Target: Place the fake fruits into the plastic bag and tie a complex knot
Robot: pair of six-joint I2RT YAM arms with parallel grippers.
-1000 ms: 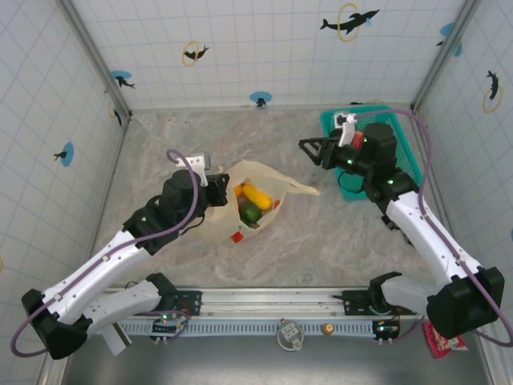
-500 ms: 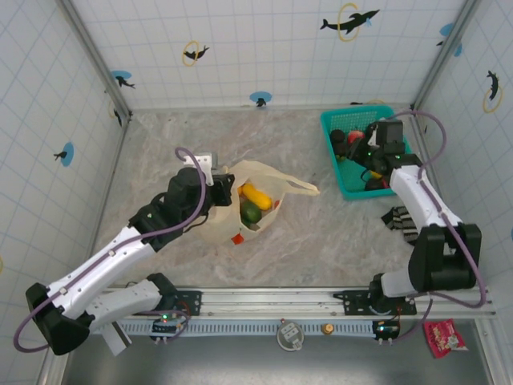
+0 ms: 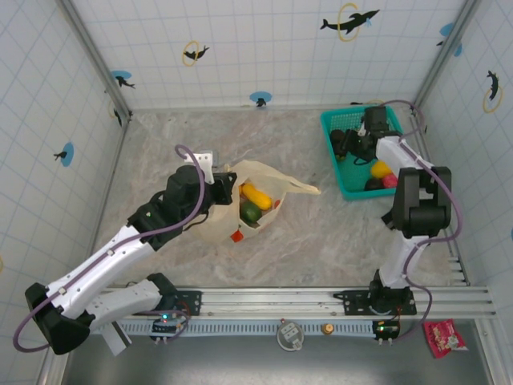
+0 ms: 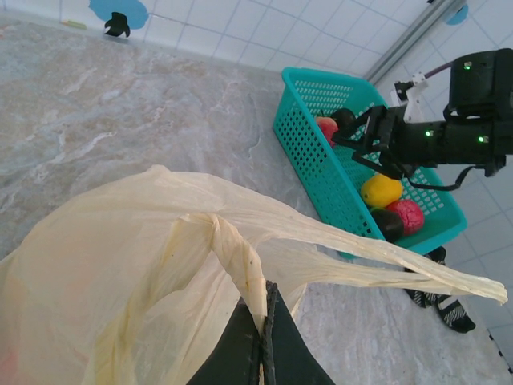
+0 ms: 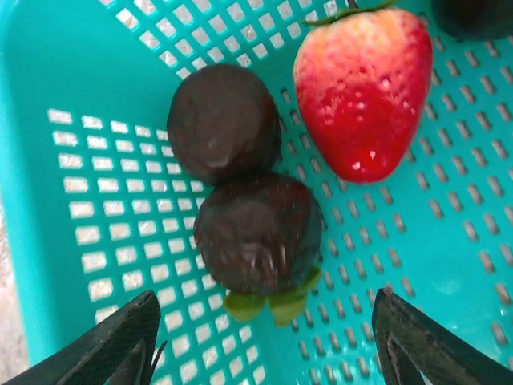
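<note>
The plastic bag lies slumped on the marble tabletop with its mouth agape. Inside it are a yellow fruit, a green fruit and a red-orange fruit. At the bag's left rim the left gripper is pinched tight on a twisted strip of the plastic. Well to the right of the bag and farther back stands a teal basket. There the right gripper hovers with jaws wide apart, holding nothing, just above two dark brown fruits and a strawberry.
</note>
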